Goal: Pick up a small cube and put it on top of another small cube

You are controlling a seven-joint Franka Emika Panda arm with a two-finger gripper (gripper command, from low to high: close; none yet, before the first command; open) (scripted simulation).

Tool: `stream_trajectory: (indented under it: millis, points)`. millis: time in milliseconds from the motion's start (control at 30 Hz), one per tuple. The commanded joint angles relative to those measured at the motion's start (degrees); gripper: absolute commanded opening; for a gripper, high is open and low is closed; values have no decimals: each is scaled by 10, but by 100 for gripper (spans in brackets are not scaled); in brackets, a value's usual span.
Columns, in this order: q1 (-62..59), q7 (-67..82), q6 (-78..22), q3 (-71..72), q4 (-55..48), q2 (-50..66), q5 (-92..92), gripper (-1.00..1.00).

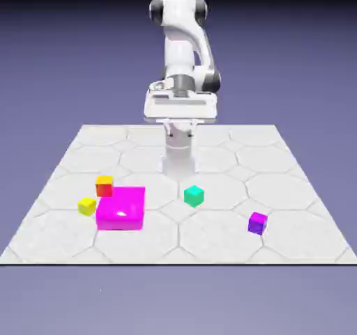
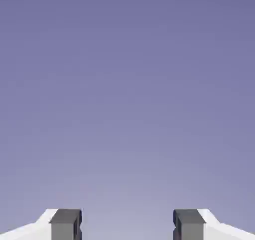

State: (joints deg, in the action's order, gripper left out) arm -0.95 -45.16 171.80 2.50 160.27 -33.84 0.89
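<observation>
The small teal-green cube (image 1: 194,196) rests on the tiled table near its middle, with nothing touching it. A small purple cube (image 1: 257,223) lies toward the exterior view's right and a small yellow cube (image 1: 86,206) toward the left. My gripper (image 1: 180,109) hangs high above the table's far side, well away from every cube. In the hand view the gripper (image 2: 127,226) is open: its two grey fingertips (image 2: 65,224) stand wide apart with only the blue-violet backdrop between them. No cube shows in the hand view.
A large magenta block (image 1: 121,207) sits on the left part of the table (image 1: 279,187), beside the yellow cube. An orange-red cube with a yellow top (image 1: 104,186) stands on the block's far left corner.
</observation>
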Motion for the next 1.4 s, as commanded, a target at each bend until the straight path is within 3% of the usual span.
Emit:
stream_trajectory:
  millis: [0,1367]
  points:
    - [-14,-22,-18,21,-6,-10,7,0]
    - [-572,-943,-770,872,-256,-413,311,0]
